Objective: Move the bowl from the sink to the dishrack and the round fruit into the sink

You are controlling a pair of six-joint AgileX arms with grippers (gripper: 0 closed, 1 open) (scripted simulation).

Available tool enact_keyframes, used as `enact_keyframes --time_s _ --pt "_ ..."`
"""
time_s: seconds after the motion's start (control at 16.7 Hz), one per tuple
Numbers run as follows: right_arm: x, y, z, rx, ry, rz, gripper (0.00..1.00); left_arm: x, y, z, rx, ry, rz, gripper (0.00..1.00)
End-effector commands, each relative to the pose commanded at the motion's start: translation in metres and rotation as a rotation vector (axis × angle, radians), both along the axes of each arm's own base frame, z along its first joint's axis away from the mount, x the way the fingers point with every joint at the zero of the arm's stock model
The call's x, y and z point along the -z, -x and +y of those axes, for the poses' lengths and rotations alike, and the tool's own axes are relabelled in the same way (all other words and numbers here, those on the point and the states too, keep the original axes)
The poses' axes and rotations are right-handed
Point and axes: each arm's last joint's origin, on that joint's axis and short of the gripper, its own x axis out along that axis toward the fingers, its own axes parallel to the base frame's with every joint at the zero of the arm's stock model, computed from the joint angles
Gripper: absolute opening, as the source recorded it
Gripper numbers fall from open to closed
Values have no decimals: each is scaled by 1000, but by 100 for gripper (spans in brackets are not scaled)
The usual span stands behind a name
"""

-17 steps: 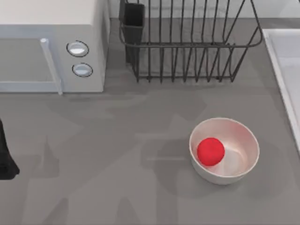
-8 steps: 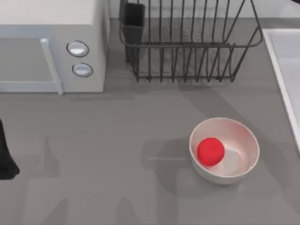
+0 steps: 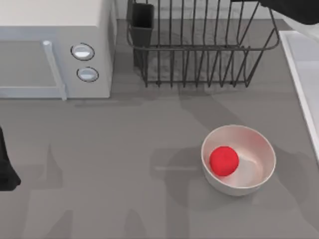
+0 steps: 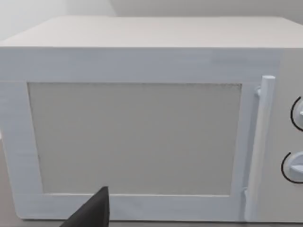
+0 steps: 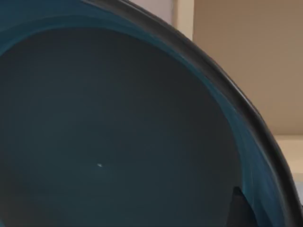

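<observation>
Right wrist view, teal bowl (image 5: 109, 137) close

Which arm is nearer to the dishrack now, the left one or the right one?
Right. In the top view the right arm reaches in at the far right corner, touching or overlapping the dishrack. The left arm sits at the table's left edge, in front of the microwave.

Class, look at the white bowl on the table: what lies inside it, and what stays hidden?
Inside the white bowl rests the round fruit, toward its left wall. The bowl floor beneath the fruit is covered.
</observation>
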Motion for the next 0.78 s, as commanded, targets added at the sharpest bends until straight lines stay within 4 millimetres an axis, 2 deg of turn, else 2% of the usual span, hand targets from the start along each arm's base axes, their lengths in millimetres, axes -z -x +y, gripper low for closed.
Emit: enact_keyframes --time_s 0.12,0.3,0.54,0.78 --pt "5 -3 3 -4 2 2 0 0 0 0 0 0 0 100" --pt "35 -22 14 -15 9 9 0 0 0 0 0 0 0 100" --pt "99 -61 22 -15 -5 -8 0 0 0 0 0 0 0 100" --pt "167 -91 11 -4 -11 -17 0 0 0 0 0 0 0 100"
